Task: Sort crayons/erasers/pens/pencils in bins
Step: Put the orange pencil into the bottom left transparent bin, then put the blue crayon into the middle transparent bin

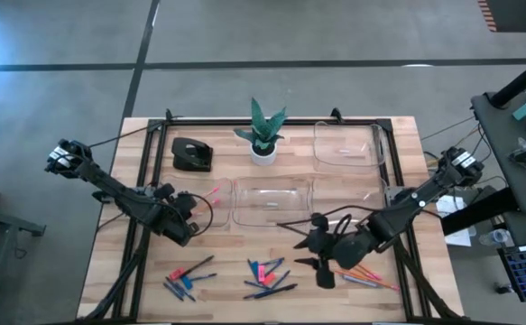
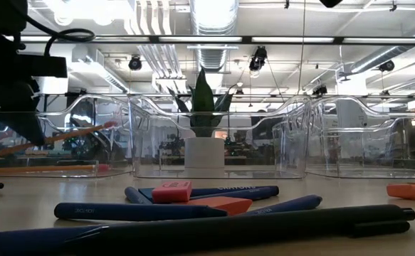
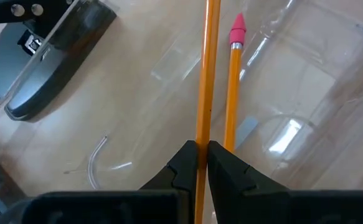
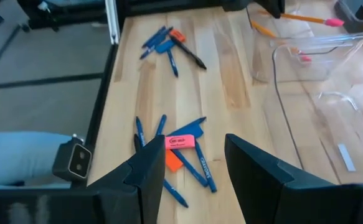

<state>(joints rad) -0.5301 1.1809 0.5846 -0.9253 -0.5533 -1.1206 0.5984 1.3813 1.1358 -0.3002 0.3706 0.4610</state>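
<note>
Pencil (image 3: 205, 74) pinched mid-shaft in left fingers (image 3: 200, 163) over clear bin (image 1: 213, 209) beside another pencil; light, stiff, slick, likely pivoting; right fingers (image 4: 190, 163) part open, empty above desk (image 4: 225, 68).

My left gripper (image 3: 202, 163) is clamped tight, its arm reaching in from the left. My right gripper (image 4: 190, 163) hangs with jaws apart, arm angled in from the right.
</note>
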